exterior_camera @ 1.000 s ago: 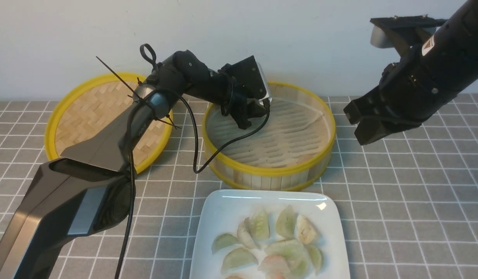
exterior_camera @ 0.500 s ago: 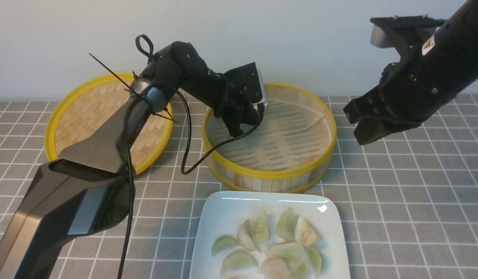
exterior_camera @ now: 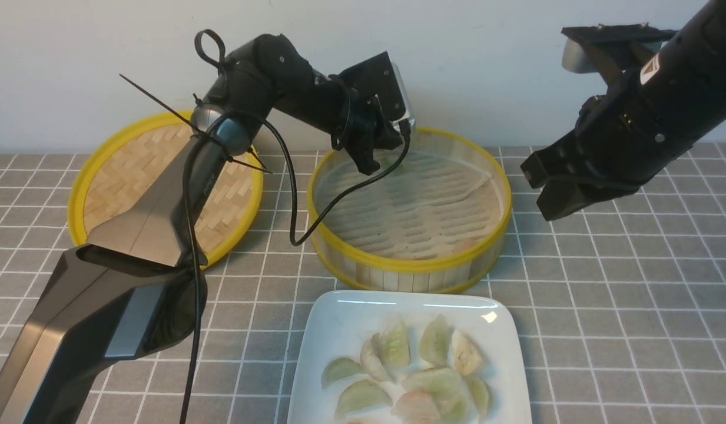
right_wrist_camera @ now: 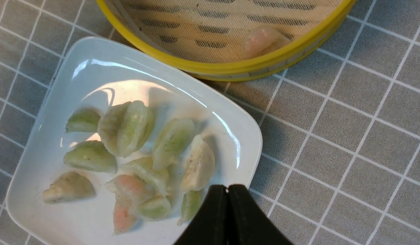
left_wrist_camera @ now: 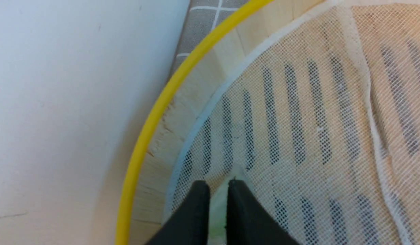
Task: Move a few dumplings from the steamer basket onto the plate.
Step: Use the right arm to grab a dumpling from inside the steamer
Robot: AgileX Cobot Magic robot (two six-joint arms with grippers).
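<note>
My left gripper (exterior_camera: 371, 165) hangs over the far left part of the steamer basket (exterior_camera: 410, 262), a little above its floor. In the left wrist view its fingers (left_wrist_camera: 199, 204) stand close together, above a pale green-white dumpling (left_wrist_camera: 217, 209). One pinkish dumpling (right_wrist_camera: 261, 41) lies in the basket by its near rim. The white square plate (exterior_camera: 339, 318) in front of the basket holds several dumplings (exterior_camera: 398, 347), mostly pale green. My right gripper (exterior_camera: 554, 191) is shut and empty, held high to the right of the basket; its tips (right_wrist_camera: 227, 189) show above the plate's edge (right_wrist_camera: 94, 75).
The flat woven lid with a yellow rim (exterior_camera: 139, 171) lies to the left of the basket, under my left arm. A thin mesh liner (left_wrist_camera: 315, 119) covers the basket floor. The white wall stands close behind the basket. A grey checked cloth (exterior_camera: 604, 324) covers the table.
My left gripper has risen from the basket floor and moved toward the far rim with its fingers nearly closed and empty. The right arm has not moved.
</note>
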